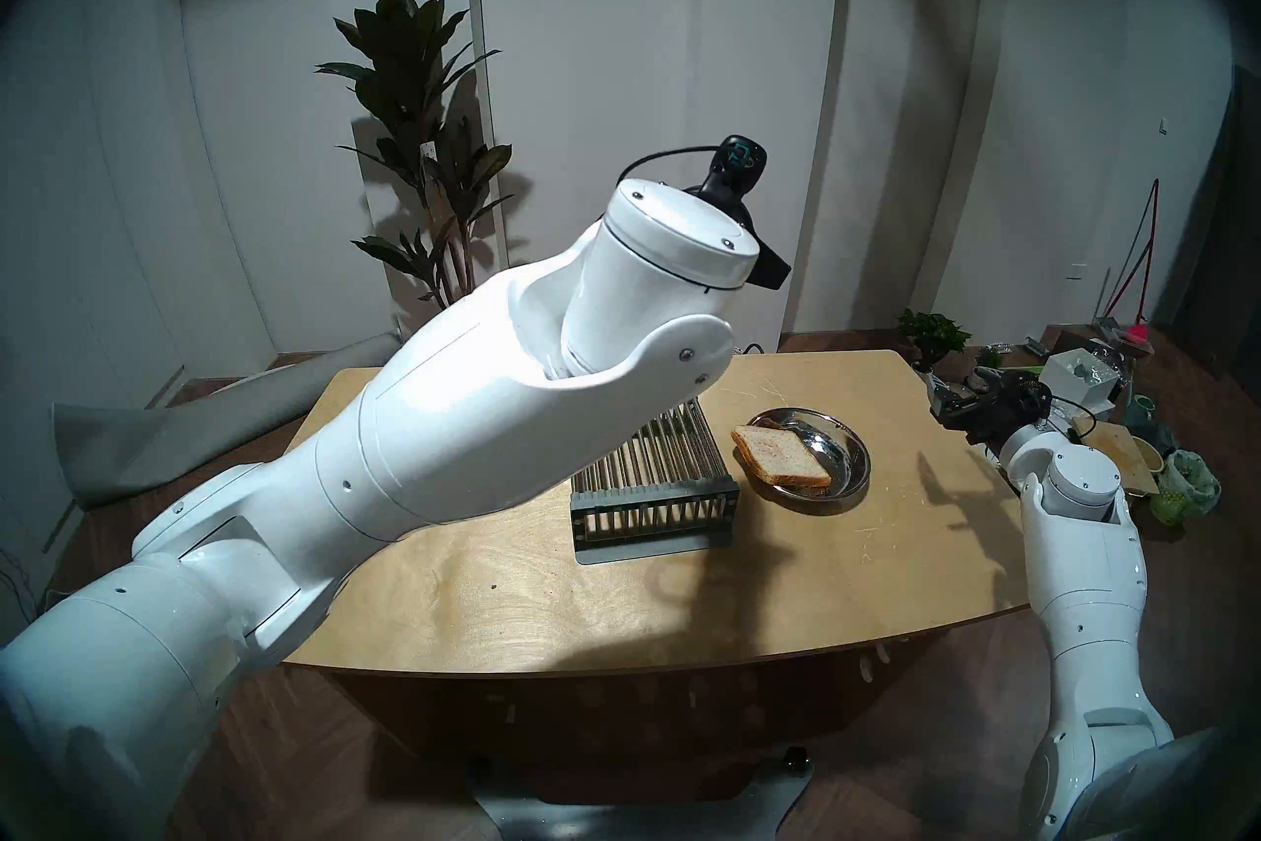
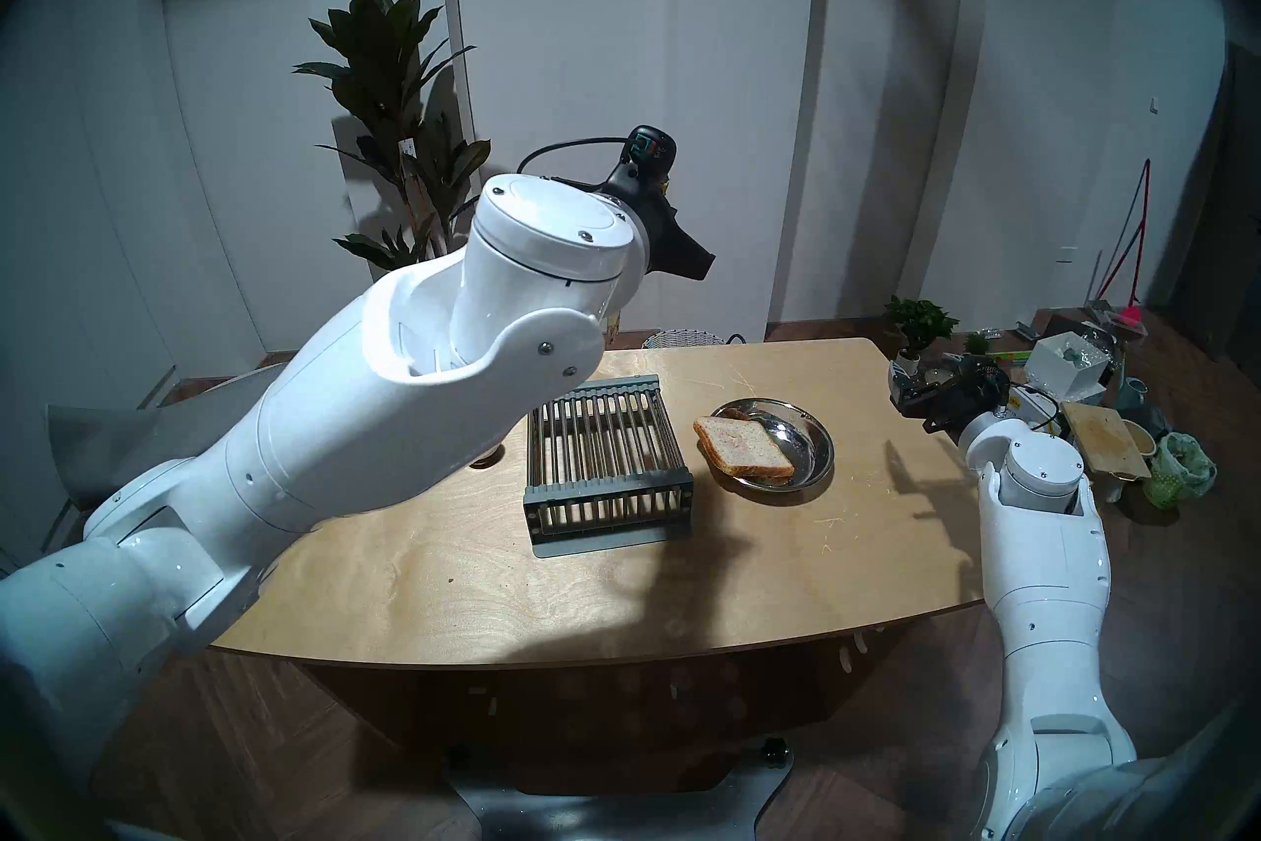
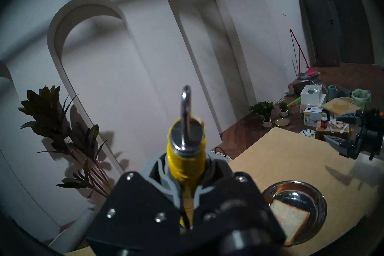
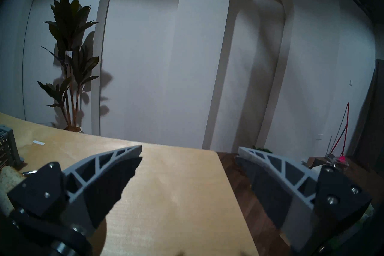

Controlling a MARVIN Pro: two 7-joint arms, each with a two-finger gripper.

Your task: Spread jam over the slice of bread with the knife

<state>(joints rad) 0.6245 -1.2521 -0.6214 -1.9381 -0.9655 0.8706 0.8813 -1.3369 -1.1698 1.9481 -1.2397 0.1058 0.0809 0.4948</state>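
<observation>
The slice of bread (image 1: 781,454) lies tilted on the near left rim of a steel plate (image 1: 853,450), with a faint pinkish stain on its crumb. It also shows in the left wrist view (image 3: 291,222). My left gripper (image 3: 186,174) is raised high above the table's back and is shut on the knife's yellow handle (image 3: 187,163). The metal loop on the handle's end points up; the blade is hidden from view. My right gripper (image 4: 190,151) is open and empty, low over the table's right edge (image 1: 952,403). A small round dark thing (image 2: 486,456) peeks out under my left forearm; I cannot tell what it is.
A grey metal rack (image 1: 655,485) stands left of the plate. Floor clutter lies right of the table: potted plants (image 1: 931,334), a white box (image 1: 1085,375), a wooden board (image 1: 1112,457) and a small red-filled jar (image 3: 324,124). A tall plant (image 1: 423,136) stands by the wall.
</observation>
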